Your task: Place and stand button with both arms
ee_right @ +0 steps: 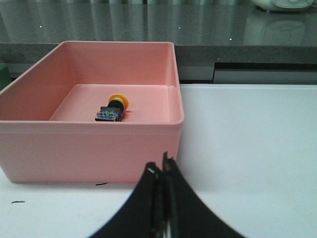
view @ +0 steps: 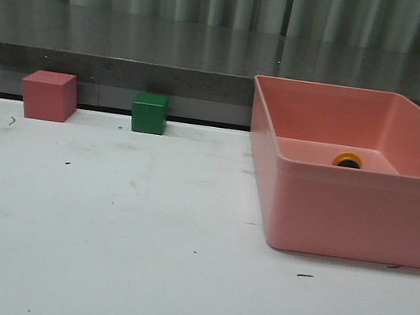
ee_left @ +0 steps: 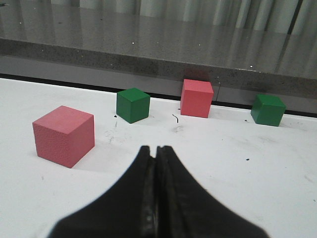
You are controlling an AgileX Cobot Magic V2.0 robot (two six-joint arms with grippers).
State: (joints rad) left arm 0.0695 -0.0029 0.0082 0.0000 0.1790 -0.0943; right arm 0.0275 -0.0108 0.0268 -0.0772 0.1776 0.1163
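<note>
The button lies on its side on the floor of the pink bin, its yellow cap toward the bin's far wall and its blue-green base nearer the camera. In the front view only its yellow cap and part of its black body show above the bin's front wall. My right gripper is shut and empty, outside the bin near its front corner. My left gripper is shut and empty over bare white table, short of the cubes. Neither arm shows in the front view.
In the left wrist view a pink cube sits close to the gripper, with a green cube, another pink cube and another green cube near the grey ledge. The front view shows a pink cube and a green cube.
</note>
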